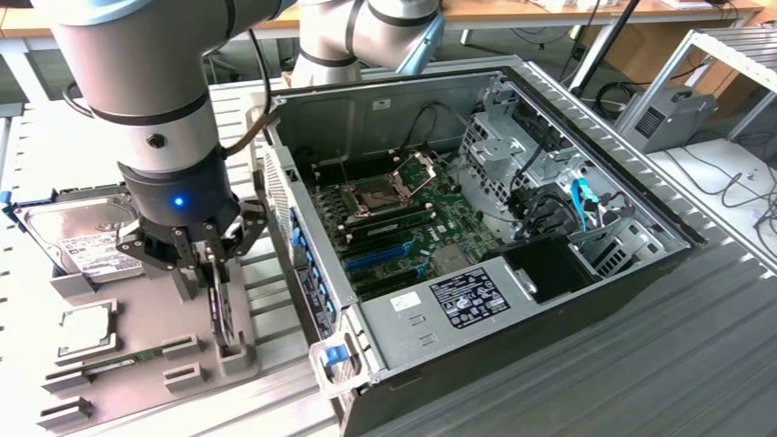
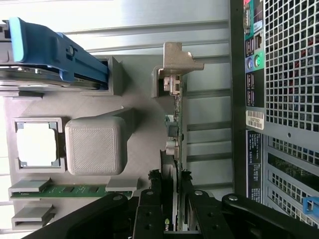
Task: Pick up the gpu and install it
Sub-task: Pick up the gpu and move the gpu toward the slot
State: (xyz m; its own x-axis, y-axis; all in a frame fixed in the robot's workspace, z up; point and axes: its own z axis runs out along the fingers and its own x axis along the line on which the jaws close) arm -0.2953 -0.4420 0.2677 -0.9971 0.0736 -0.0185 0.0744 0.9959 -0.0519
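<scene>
Robot gripper (image 1: 213, 266) (image 2: 169, 211) clamps graphics card (image 1: 220, 314) (image 2: 175, 124) just outside open computer case (image 1: 413, 339) (image 2: 289, 74); jaws closed narrow against both faces of card; card stands on edge in slot of grey parts tray (image 1: 233, 366) (image 2: 142, 149) beside case's perforated rear wall, silver bracket end against tray post; farther from case on same tray: hard drive (image 1: 85, 238) (image 2: 60, 55), square processor chip (image 1: 85, 330) (image 2: 37, 144), green memory stick (image 1: 122, 357) (image 2: 75, 190); case lies on side, motherboard exposed.
</scene>
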